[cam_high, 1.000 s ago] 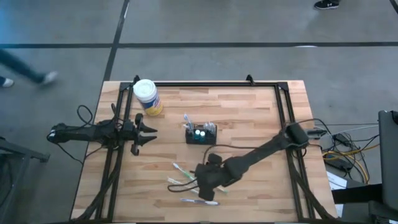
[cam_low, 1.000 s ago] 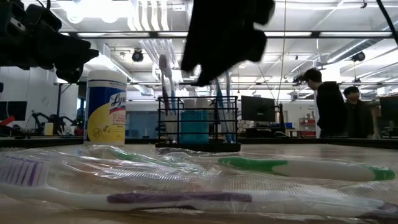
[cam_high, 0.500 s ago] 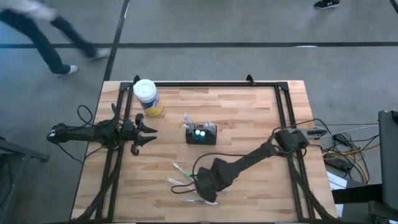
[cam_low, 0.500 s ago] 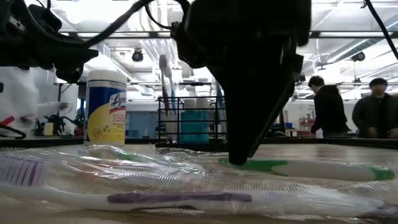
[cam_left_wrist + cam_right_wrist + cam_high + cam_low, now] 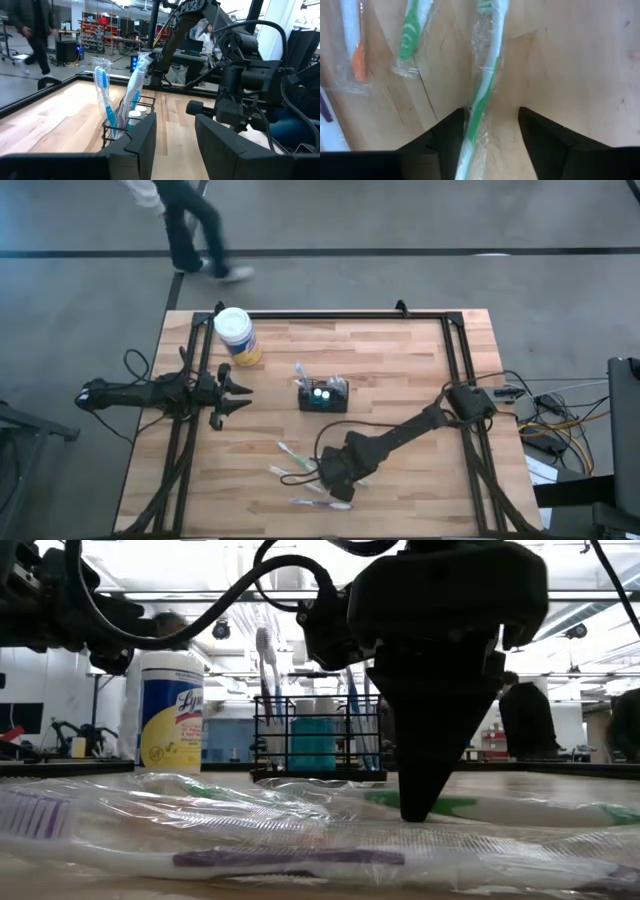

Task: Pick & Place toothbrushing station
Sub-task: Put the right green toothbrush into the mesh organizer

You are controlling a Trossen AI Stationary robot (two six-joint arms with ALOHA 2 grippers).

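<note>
A white-capped, yellow-labelled wipes canister (image 5: 237, 336) stands near the far left corner of the wooden table (image 5: 400, 360), and a person (image 5: 190, 225) walks beyond it.

"Lysol" (partly legible) on the yellow-labelled canister (image 5: 171, 710).

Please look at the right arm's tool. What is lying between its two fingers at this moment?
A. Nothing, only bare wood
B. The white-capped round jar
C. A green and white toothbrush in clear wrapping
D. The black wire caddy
C: in the right wrist view, the green and white toothbrush in clear wrapping lies on the table between the open fingers of the right tool, not yet clamped.
</note>
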